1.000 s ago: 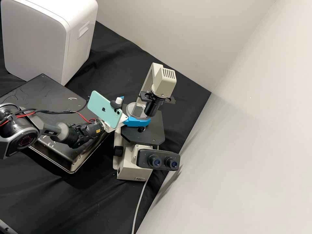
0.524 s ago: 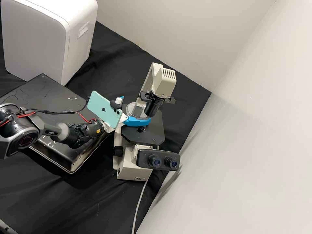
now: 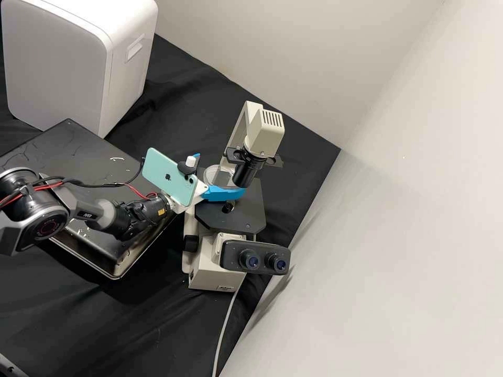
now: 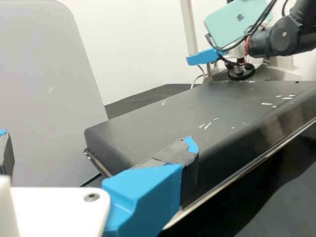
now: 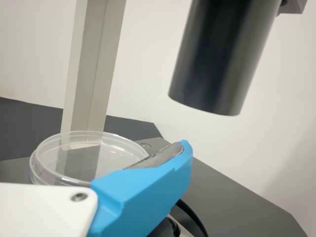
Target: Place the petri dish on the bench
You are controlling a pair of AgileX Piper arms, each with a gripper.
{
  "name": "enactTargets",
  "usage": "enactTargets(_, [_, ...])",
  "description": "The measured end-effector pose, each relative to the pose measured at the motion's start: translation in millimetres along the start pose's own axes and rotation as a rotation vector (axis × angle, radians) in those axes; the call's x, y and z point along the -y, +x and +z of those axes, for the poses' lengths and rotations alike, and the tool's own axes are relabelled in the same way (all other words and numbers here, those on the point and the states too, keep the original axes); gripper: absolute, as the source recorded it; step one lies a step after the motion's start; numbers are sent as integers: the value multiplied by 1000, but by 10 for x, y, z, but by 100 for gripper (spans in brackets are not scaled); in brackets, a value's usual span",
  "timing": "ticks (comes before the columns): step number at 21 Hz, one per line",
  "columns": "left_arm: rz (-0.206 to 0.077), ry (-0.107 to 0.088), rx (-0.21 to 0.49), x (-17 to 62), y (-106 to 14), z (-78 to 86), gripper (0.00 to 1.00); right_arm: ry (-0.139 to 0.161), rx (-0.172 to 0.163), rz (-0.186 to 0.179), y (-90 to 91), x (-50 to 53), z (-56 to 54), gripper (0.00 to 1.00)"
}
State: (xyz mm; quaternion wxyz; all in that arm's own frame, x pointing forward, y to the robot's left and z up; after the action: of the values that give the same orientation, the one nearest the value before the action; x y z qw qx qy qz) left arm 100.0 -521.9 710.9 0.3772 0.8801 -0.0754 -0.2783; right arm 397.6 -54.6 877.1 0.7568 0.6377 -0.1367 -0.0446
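Our right gripper (image 3: 219, 178) looks clamped on the petri dish (image 5: 79, 153); next we draw it from under the lens tube (image 5: 222, 54) overhead.

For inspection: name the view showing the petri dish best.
Right wrist view: the petri dish is close, rim clear, against a blue finger. The high view shows it small under the microscope; the left wrist view, too distant to tell.
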Motion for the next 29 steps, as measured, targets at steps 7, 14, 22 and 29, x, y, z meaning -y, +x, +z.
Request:
enactTargets(7, [2, -10, -12, -3, 9, -21, 100, 11, -2, -1, 0, -2, 2, 0])
enactTargets(14, [-1, -25, -12, 7, 21, -24, 100, 18, -4, -3, 0, 0, 0, 0])
enactTargets(22, [0, -23, -8, 6, 21, -21, 100, 25, -9, -10, -6, 12, -1, 0])
enactTargets(29, [0, -23, -8, 6, 21, -21, 100, 15, -19, -15, -14, 23, -4, 0])
